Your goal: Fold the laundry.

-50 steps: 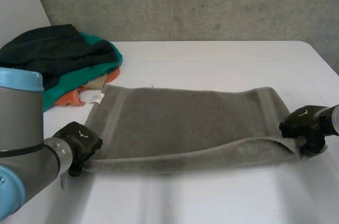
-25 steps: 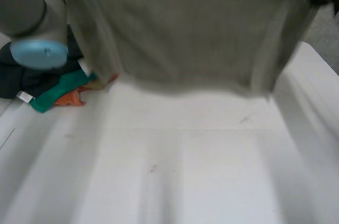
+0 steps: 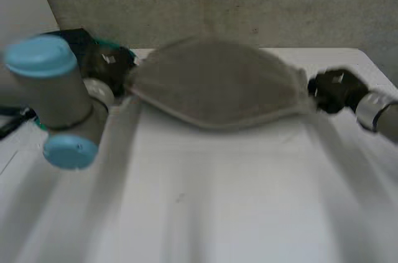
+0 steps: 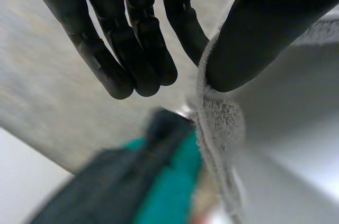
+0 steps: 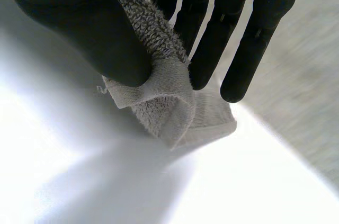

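Towel (image 3: 217, 83) dropped lower, clothes pile (image 4: 164, 187) mostly hidden

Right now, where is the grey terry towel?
In the head view the grey terry towel hangs stretched above the far side of the white table, one end pinched by the left hand, the other by the right hand.

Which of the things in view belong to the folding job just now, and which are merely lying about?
In the job: grey towel, stretched between the left hand and right hand, each pinching an end.
Lying about: pile of dark and green clothes beside the left hand; white table.
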Available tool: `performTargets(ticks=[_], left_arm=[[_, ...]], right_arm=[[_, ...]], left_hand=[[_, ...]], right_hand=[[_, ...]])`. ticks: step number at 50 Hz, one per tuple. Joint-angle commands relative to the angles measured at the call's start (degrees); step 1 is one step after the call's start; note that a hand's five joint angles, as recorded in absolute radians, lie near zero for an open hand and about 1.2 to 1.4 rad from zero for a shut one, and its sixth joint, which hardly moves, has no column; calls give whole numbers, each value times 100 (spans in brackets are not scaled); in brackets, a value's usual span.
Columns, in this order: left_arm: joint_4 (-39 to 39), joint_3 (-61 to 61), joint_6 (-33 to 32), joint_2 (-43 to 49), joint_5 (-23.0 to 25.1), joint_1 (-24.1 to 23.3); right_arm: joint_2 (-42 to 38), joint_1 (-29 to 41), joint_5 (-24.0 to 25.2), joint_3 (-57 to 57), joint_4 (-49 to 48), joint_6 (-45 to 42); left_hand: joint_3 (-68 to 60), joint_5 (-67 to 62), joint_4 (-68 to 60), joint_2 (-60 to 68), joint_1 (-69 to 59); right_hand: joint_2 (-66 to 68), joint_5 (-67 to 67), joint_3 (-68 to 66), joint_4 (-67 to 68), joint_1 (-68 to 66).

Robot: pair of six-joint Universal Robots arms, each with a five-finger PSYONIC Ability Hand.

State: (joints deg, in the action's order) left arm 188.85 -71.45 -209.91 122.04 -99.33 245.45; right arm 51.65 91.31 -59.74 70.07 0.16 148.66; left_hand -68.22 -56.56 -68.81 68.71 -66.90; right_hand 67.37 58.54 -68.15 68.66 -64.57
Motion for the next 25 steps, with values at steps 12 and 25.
performTargets(ticks=[12, 25], left_arm=[[29, -572, 143, -206, -87, -68], [-6, -537, 372, -251, -96, -77]], right_arm=[[371, -131, -328, 630, 1118, -118], [628, 344, -301, 1685, 178, -64]], left_hand=[[-1178, -1344, -1119, 1129, -1310], [-1178, -1344, -1119, 1129, -1310]], right_hand=[[-4306, -4423, 4385, -4436, 4027], [-5080, -5197, 5159, -5210, 4801]])
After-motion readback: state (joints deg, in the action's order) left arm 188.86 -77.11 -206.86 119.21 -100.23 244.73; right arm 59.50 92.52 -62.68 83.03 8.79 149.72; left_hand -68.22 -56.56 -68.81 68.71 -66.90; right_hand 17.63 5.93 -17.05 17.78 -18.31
